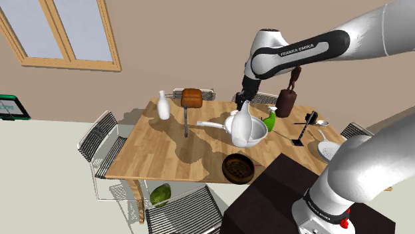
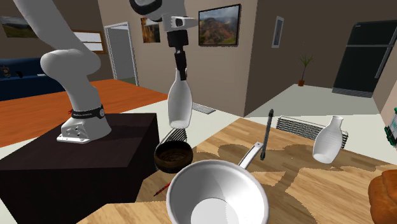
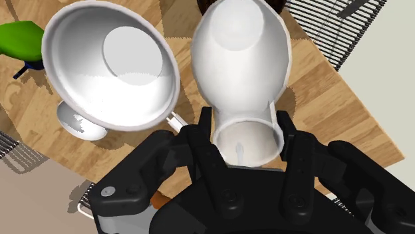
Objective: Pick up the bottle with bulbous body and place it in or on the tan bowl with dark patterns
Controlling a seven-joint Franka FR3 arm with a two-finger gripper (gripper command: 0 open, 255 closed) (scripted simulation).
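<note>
My gripper (image 2: 182, 71) is shut on the neck of a white bottle (image 2: 180, 105) with a bulbous body, and the bottle hangs upright in the air above the wooden table (image 1: 153, 153). In the wrist view the two fingers (image 3: 203, 126) clasp the bottle's open neck (image 3: 245, 133). The brown bowl (image 2: 173, 156) with a dark inside sits near the table's edge by the stand, just below the hanging bottle. In the shoulder view the bottle (image 1: 243, 121) hangs in front of the pan, and the bowl (image 1: 238, 167) lies nearer the camera. The bottle's body hides most of the bowl from the wrist camera.
A white saucepan (image 2: 216, 194) stands beside the bowl. A second white bottle (image 1: 163, 105), a brown loaf (image 1: 191, 98), a dark upright rod (image 1: 185, 123), a green object (image 1: 269, 121) and a dark brown figure (image 1: 286, 100) are spread over the table. Wire chairs (image 1: 100, 143) surround it.
</note>
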